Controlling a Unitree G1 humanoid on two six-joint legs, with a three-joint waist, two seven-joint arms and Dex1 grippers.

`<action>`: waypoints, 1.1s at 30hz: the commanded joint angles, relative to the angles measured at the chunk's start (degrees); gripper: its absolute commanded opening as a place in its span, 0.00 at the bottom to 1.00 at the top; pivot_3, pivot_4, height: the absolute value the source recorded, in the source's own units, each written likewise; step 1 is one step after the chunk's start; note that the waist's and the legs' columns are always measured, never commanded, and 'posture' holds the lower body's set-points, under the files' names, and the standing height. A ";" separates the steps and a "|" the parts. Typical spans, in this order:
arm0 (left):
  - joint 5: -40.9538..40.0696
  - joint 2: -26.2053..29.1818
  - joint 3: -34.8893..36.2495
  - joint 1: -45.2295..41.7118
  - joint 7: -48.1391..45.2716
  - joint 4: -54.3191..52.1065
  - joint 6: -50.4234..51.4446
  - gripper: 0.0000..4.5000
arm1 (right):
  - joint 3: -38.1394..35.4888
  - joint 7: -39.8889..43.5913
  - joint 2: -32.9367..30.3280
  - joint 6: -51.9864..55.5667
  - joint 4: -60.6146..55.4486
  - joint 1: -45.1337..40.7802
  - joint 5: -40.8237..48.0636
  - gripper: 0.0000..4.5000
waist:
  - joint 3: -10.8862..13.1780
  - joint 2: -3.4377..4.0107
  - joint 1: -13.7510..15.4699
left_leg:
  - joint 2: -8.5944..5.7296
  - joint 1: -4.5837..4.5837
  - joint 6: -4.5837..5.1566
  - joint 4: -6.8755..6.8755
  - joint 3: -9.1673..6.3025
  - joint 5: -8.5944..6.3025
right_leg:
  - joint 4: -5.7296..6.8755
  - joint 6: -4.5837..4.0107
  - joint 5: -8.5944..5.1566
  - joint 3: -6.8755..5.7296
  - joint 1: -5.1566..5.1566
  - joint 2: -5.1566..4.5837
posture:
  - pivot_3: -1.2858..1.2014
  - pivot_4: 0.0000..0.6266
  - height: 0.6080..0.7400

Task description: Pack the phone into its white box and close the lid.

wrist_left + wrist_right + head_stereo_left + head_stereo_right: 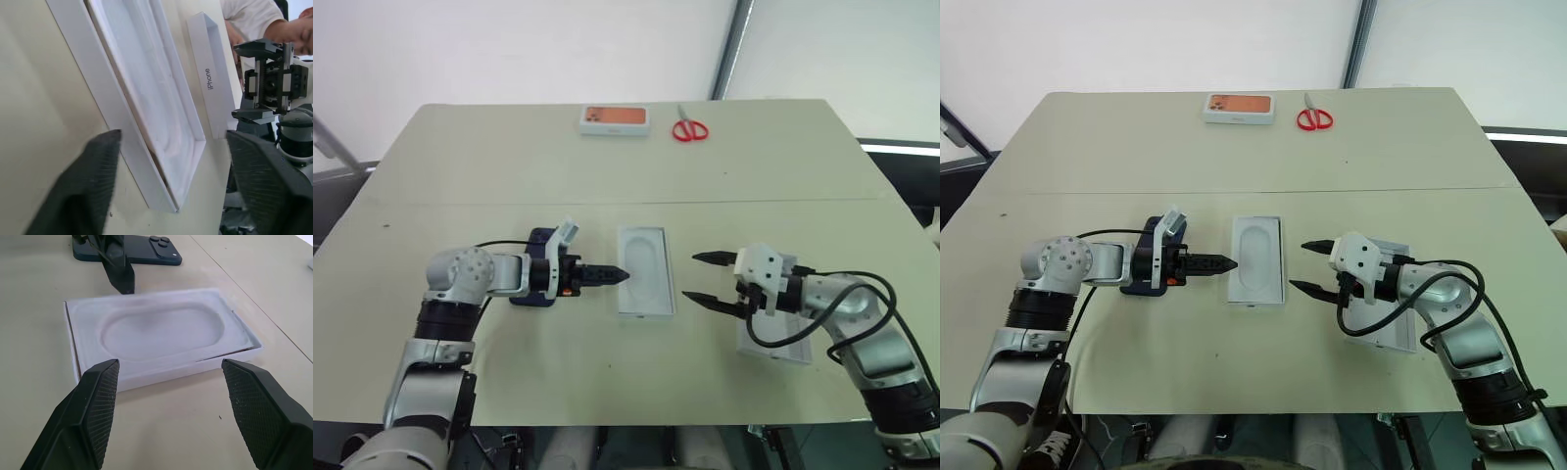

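Observation:
The dark navy phone (pixel 539 238) lies camera side up on the table, partly hidden under my left hand. To its right sits the white box (pixel 644 271), open, with a white insert with a rounded recess inside it. My left gripper (pixel 622 275) points at the box's left long edge; in the left wrist view its fingers (pixel 83 191) stand wide apart and open, holding nothing. My right gripper (pixel 692 277) is open just right of the box and empty. The lid (pixel 773 348) lies open side up under my right wrist, with "iPhone" on its side wall (pixel 210 78).
A white box with an orange picture (pixel 616 119) and red scissors (pixel 689 129) lie near the table's far edge. A seam crosses the table (pixel 460 201) behind the work area. A person (pixel 254 19) is beyond the table.

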 commanded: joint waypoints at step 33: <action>19.92 7.67 13.40 32.95 -16.40 -21.98 -66.08 0.78 | 7.34 -5.08 11.34 6.39 2.50 -12.12 -1.14 0.78 | -0.01 0.04 -1.22 | 0.07 -0.01 -0.02 -0.08 -0.05 0.01 | -0.01 -0.07 0.02 0.02 -0.12 -0.07 | 0.52 0.24 1.00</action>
